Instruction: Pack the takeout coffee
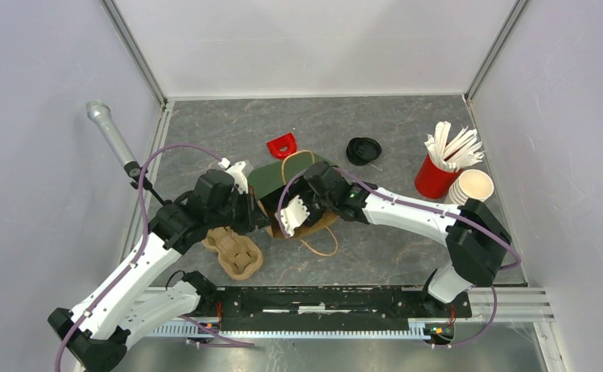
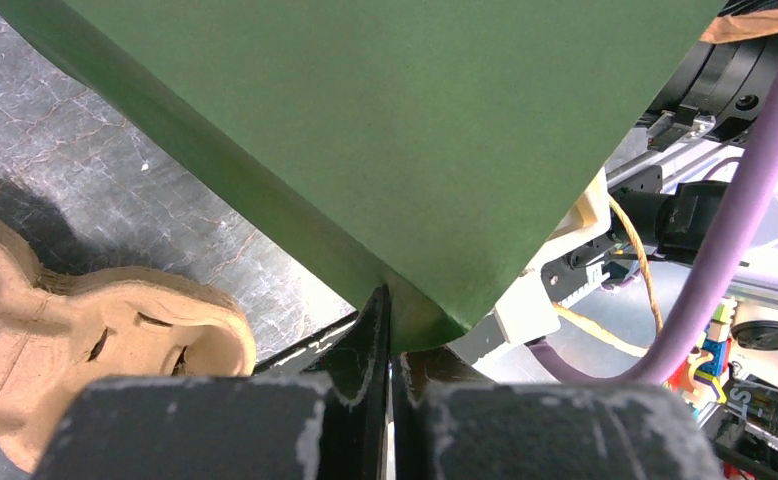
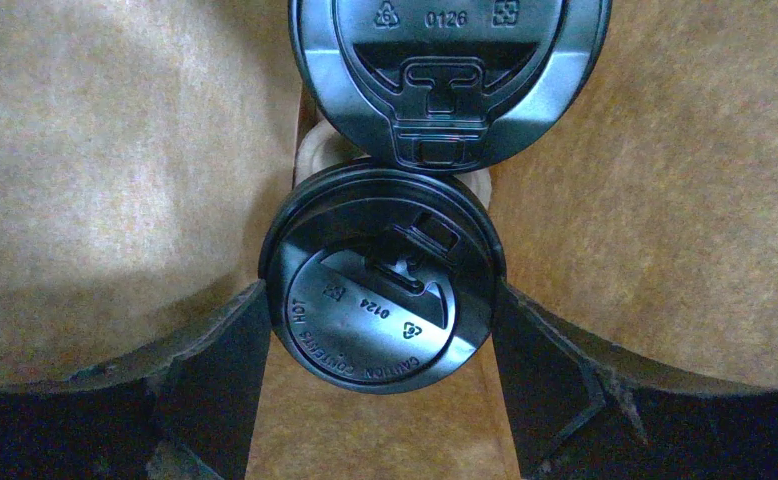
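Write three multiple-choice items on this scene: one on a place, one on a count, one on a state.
1. Where are the cream paper cups with round black plastic lids?
A. in the tan moulded-pulp carrier
B. inside the green paper bag
C. beside the red cup

2. How many lidded cups show in the right wrist view?
A. one
B. two
C. four

3. How is the left pincer?
A. shut on the bag's edge
B. wide open
C. holding a lid

Key:
1 B, the bag's brown inner walls surround both lids.
2 B, two black lids lie one behind the other.
3 A, its fingers pinch the green edge between them.
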{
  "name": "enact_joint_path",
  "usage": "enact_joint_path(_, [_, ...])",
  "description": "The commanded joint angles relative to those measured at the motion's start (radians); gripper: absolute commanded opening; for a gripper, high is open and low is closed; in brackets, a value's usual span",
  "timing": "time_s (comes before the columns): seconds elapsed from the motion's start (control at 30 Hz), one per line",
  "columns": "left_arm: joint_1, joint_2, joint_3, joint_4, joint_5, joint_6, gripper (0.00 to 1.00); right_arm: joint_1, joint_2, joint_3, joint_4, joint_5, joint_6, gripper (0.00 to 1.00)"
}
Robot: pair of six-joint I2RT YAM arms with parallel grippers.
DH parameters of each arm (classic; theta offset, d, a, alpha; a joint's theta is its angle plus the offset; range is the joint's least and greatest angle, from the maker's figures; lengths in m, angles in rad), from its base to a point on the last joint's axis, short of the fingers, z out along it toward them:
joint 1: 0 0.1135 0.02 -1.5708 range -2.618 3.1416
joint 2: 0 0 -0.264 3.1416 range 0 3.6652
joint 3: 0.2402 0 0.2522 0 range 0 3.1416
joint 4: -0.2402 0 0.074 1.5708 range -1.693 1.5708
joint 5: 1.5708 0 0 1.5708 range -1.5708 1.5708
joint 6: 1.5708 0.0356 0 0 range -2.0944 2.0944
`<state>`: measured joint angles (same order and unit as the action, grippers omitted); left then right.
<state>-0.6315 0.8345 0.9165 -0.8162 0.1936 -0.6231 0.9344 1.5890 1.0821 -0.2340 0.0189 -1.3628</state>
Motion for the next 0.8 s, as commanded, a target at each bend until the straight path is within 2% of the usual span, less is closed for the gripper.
enact_joint_path(0.0, [-0.004, -0.017, 0.001, 0.037, 0.033, -0.028, 0.02, -0.011, 0.022, -0.015, 0.022, -0.012, 0.000, 0.48])
enact_joint_path(0.63, [-0.004, -0.008, 0.012, 0.034, 0.030, -0.029, 0.02, -0.014, 0.043, -0.031, 0.061, -0.009, 0.009, 0.48])
enact_joint_path(0.77, [-0.004, -0.003, 0.020, 0.029, 0.026, -0.028, 0.02, -0.015, 0.033, -0.027, 0.058, -0.002, 0.012, 0.51])
